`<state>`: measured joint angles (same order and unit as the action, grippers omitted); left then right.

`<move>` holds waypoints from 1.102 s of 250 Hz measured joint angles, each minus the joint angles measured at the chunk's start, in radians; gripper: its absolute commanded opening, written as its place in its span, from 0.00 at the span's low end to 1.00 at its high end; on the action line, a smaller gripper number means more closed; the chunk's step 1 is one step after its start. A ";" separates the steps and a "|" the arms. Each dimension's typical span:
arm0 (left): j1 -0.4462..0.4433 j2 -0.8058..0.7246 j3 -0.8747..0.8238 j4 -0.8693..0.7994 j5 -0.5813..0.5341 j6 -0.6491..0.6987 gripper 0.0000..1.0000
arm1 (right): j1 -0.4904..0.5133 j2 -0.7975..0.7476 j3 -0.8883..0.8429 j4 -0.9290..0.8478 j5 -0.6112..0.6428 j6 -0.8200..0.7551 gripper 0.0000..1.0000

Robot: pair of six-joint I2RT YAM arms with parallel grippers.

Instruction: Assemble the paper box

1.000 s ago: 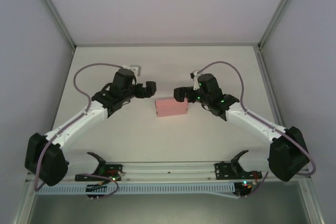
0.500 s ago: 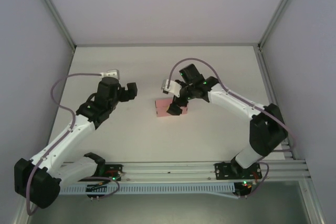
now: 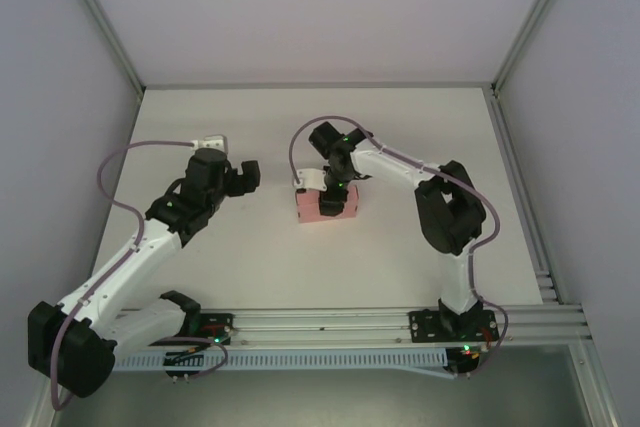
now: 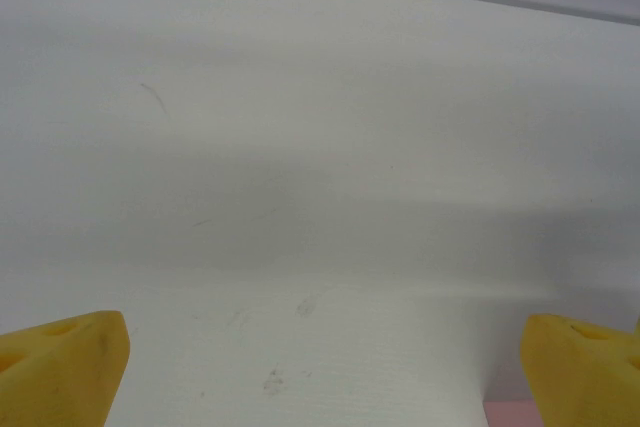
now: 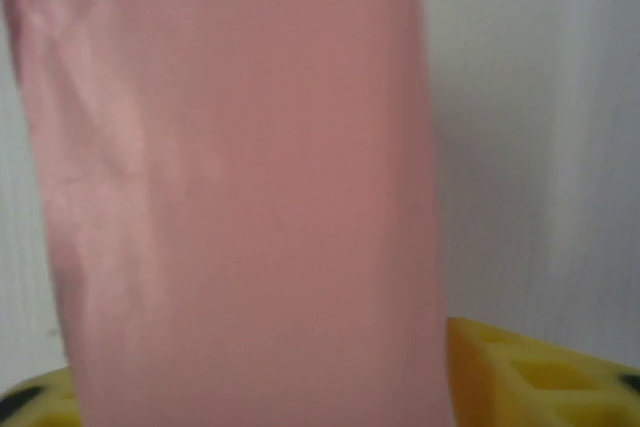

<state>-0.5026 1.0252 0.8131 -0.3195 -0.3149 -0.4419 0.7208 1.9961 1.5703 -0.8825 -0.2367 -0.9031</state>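
The pink paper box (image 3: 325, 209) lies at the middle of the white table (image 3: 420, 127). My right gripper (image 3: 331, 194) reaches down onto it from behind. In the right wrist view the paper box (image 5: 240, 197) stands between the yellow fingers (image 5: 530, 377), which press on its two sides. My left gripper (image 3: 246, 175) hovers to the left of the box, apart from it. Its yellow fingertips (image 4: 60, 367) stand wide open over bare table, and my left gripper (image 4: 320, 377) holds nothing. A corner of the paper box (image 4: 510, 415) peeps in at the lower right.
Grey walls and aluminium posts (image 3: 100, 22) close in the table on three sides. A metal rail (image 3: 320, 322) with the arm bases runs along the near edge. Bare table lies behind and in front of the box.
My right arm has swung in from the right and come down over the box, and its fingers have closed in on it. My left gripper drew back to the left, away from the box.
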 measured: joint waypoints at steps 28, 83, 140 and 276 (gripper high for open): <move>0.000 0.000 0.000 0.000 0.000 0.003 1.00 | 0.012 -0.001 0.006 -0.026 0.021 -0.003 0.34; 0.004 -0.010 0.000 -0.010 -0.013 0.004 1.00 | 0.023 -0.066 -0.006 0.033 0.143 -0.003 0.25; 0.004 -0.051 0.000 -0.011 -0.064 0.004 1.00 | 0.024 -0.227 -0.213 0.434 0.340 -0.047 0.29; 0.006 -0.060 -0.018 -0.011 -0.097 0.003 1.00 | 0.048 -0.101 -0.532 1.112 0.581 -0.179 0.56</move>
<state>-0.4961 0.9653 0.7952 -0.3305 -0.4118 -0.4385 0.7692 1.8954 1.0382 0.2295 0.3439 -1.0817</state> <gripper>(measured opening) 0.997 0.495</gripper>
